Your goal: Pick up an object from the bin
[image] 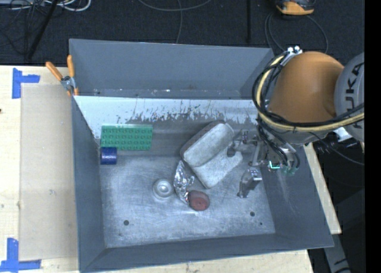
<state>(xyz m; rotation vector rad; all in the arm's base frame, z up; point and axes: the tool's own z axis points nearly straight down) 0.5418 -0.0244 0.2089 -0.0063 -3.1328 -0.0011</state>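
Green studded plate lies left in the grey metal bin, blue cylinder just below its left end. Grey foam block lies centre-frame.

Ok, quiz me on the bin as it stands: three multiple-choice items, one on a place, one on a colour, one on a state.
1. The gripper is:
A) at the far left wall of the bin
B) just right of the grey oblong block
C) outside the bin, past its near rim

2. The small block beside the green studded plate is:
A) red
B) yellow
C) blue

3. The foil piece is:
A) crumpled
B) a flat sheet
C) rolled into a tube

Answers:
1 B: it hangs inside the bin by the grey oblong block's right side.
2 C: it is blue, at the plate's lower left corner.
3 A: it is wadded and creased.
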